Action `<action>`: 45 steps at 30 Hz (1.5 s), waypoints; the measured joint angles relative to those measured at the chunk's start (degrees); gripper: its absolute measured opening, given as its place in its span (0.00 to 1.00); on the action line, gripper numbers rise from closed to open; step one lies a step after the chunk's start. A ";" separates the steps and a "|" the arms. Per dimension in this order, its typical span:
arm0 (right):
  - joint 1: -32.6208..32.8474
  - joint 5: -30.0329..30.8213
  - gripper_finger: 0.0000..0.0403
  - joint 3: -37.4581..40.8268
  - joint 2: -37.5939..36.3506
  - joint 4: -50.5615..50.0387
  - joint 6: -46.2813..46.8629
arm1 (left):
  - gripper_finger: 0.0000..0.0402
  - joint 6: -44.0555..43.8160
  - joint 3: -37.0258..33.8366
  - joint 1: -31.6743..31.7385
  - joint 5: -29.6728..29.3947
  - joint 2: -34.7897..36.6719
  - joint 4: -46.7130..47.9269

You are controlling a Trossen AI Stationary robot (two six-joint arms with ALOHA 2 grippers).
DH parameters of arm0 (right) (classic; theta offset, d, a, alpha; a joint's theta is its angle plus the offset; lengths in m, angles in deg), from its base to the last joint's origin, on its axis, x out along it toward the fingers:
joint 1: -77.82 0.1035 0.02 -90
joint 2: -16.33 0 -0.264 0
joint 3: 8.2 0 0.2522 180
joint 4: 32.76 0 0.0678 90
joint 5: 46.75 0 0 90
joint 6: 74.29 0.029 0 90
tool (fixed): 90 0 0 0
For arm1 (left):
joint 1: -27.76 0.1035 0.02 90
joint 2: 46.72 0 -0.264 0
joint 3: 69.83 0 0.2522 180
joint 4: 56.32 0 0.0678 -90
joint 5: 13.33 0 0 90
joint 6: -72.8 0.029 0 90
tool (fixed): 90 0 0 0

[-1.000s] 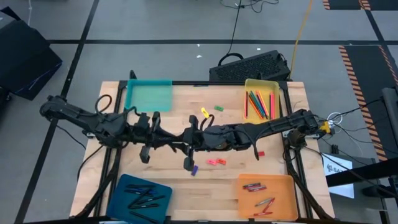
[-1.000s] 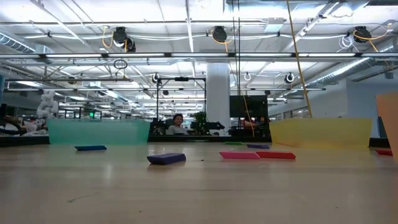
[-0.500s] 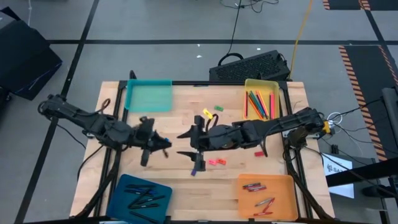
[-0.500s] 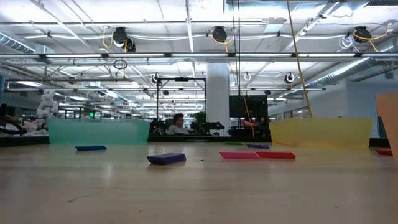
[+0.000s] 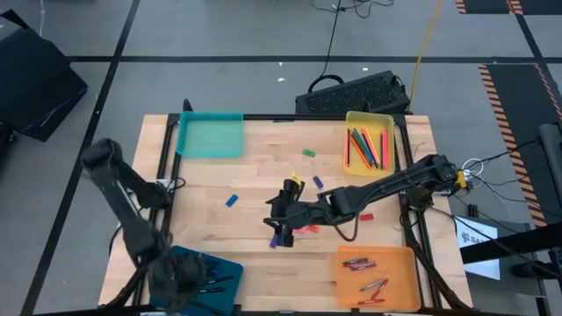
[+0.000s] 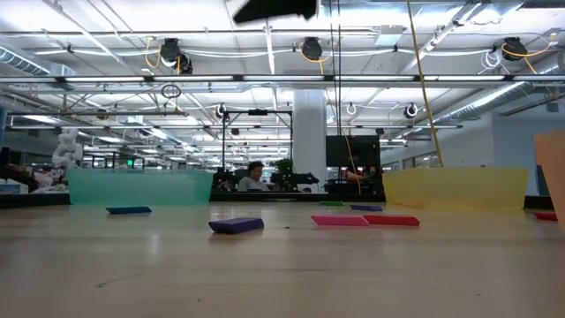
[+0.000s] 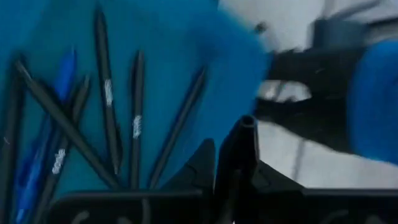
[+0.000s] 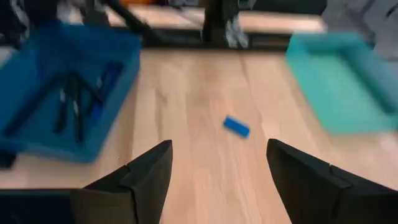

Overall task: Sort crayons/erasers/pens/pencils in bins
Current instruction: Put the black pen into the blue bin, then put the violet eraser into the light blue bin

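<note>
Pens [image 5: 204, 279] sit piled in the blue bin [image 5: 226, 266] at the near left corner, and the left gripper [image 7: 236, 162] hangs right over them, a dark pen clamped upright between its closed fingers, ready to go in. Teal bin [image 5: 211, 136] at the far left looks empty. Moving across: a lone blue eraser [image 5: 232, 200] lies on bare wood, well apart from everything. Mid-table now, the right gripper [image 5: 279, 217] hovers high with fingers partly open and nothing in them, right above the loose erasers: a purple one [image 5: 274, 240] just beside it, pink ones [image 5: 306, 229] close by, a yellow one [image 5: 294, 182] and a green one [image 5: 309, 153] farther back. Pencils [image 5: 367, 147] fill the yellow bin [image 5: 369, 117] at the far right, crayons [image 5: 367, 274] rest in the orange bin [image 5: 399, 256] at the near right. Trouble ahead, I'd say: those erasers are flat and crowded, so closing on one could nudge its neighbour away or pinch two at once. On the left, the pen looks to sit near the bin's edge, so a careless release could tip it over the wall.
</note>
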 joint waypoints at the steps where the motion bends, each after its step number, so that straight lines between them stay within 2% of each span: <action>1: 0.53 1.24 0.62 -1.08 0.16 0.05 -0.13 | 0.05 -0.46 0.00 -0.74 -0.38 -2.25 -0.10; 7: 2.01 2.36 0.60 -4.15 0.25 -5.65 3.16 | 0.06 7.14 -0.02 0.49 -3.19 -12.40 1.00; 11: 2.92 -3.71 0.60 -3.86 1.53 -12.70 4.67 | 0.14 13.28 -0.02 2.59 -1.10 -16.23 2.49; 15: 3.60 -13.53 0.60 -3.08 5.31 -14.06 -0.83 | 0.23 15.76 0.08 3.57 0.43 -17.39 3.37; 19: 1.51 -22.79 0.60 -3.10 11.89 -12.37 -9.66 | 0.35 16.09 -0.02 4.62 1.06 -15.87 4.58; 22: 0.04 -25.52 0.60 -2.97 16.90 -8.77 -18.92 | 0.43 12.20 -0.02 5.14 3.18 -12.36 7.38; 26: -2.21 -28.58 0.60 -3.15 19.91 -5.69 -28.28 | 0.48 4.18 -0.02 4.47 2.32 -5.35 9.23; 30: -4.48 -31.16 0.59 -3.05 21.98 -7.77 -33.71 | 0.48 -4.14 -0.02 3.32 -2.29 1.32 9.61; 34: -5.77 -32.14 0.51 -3.13 22.83 -8.27 -38.75 | 0.45 -11.41 0.00 2.58 -15.43 5.98 11.26; 37: -6.36 -33.97 0.43 -2.72 23.27 -8.14 -42.75 | 0.42 -13.07 0.00 2.96 -24.45 7.23 10.55; 41: -6.25 -35.27 0.30 -1.23 23.16 -7.26 -46.65 | 0.39 -11.66 -0.02 5.58 -28.08 7.46 9.28; 45: -5.60 -34.83 0.18 -0.12 23.07 -6.70 -48.06 | 0.39 -5.91 -0.02 9.85 -29.79 7.49 6.14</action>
